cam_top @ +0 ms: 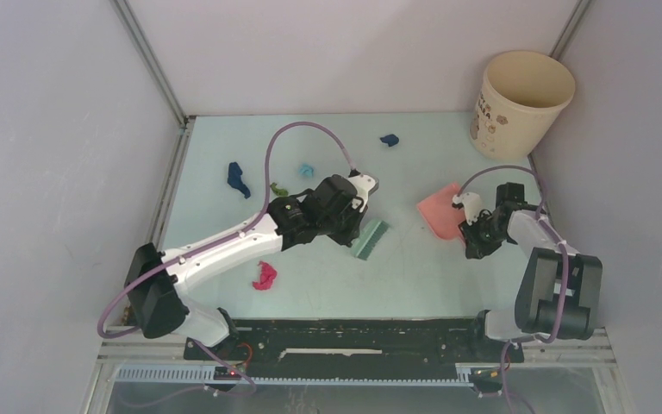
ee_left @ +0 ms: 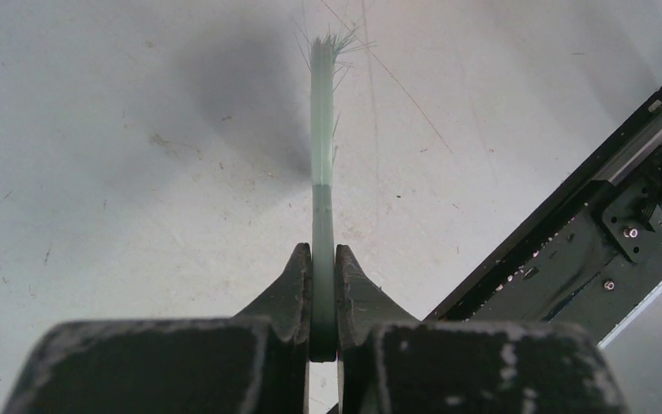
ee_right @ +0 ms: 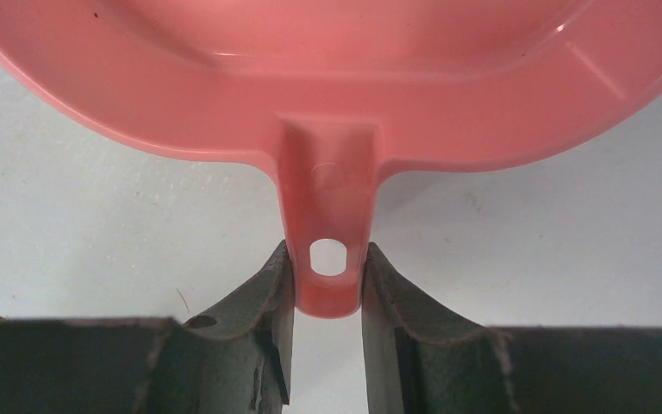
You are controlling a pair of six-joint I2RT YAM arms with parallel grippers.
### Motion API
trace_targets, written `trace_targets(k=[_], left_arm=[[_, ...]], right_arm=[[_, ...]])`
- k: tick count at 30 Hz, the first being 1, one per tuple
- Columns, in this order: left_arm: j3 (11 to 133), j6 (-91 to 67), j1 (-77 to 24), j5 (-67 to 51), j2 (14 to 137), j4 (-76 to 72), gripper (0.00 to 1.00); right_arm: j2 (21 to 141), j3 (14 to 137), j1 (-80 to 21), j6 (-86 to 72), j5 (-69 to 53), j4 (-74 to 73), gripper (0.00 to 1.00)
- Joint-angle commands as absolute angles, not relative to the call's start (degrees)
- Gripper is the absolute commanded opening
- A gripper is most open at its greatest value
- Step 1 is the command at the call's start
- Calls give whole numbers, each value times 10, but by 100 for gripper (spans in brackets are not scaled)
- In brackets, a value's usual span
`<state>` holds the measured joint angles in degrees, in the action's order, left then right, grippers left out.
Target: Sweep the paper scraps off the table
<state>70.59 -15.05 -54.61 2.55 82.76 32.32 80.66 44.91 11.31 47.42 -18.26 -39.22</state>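
Note:
Paper scraps lie on the mint-green table (cam_top: 414, 276): a magenta one (cam_top: 265, 275) near the front left, a long dark blue one (cam_top: 238, 179) at the left, a small dark blue one (cam_top: 389, 140) at the back, a teal one (cam_top: 307, 170) and a green one (cam_top: 279, 189) behind the left arm. My left gripper (cam_top: 358, 226) is shut on the green hand brush (cam_top: 370, 238), seen edge-on in the left wrist view (ee_left: 322, 172). My right gripper (cam_top: 465, 226) is shut on the handle (ee_right: 328, 259) of the pink dustpan (cam_top: 440, 210), which rests on the table.
A cream bucket (cam_top: 518, 102) stands at the back right corner. Grey walls enclose the table on three sides. A black rail (cam_top: 353, 341) runs along the near edge and shows in the left wrist view (ee_left: 586, 233).

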Motion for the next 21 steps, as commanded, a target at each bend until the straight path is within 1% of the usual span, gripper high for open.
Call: trace_targets(k=[1,2,4,6,10,14,18,19,21], left_arm=[[708,-160,-545,12,831,306,5],[707,-161,-544,10,833,306,5],[706,-162,-544,5,836,305,5],[705,-163,-544,-3,839,305,5],[704,-164,-544,-16,844,301,6],[705,-165,-544,-17,848,297,6],[707,-164,-544,-18,851,297,6],[707,-164,-544,-16,852,297,6],[708,-164,-543,-4,852,297,5]], right_arm=[[813,443,135,480,-228,-348,38],[815,442,143,483,-238,-349,46],[814,440,159,492,-265,-349,55],[814,439,173,498,-282,-348,57],[822,438,193,504,-302,-343,58],[818,420,200,509,-309,-320,58],[819,414,202,515,-316,-310,54],[821,414,202,517,-317,-310,52],[820,414,203,518,-317,-310,42]])
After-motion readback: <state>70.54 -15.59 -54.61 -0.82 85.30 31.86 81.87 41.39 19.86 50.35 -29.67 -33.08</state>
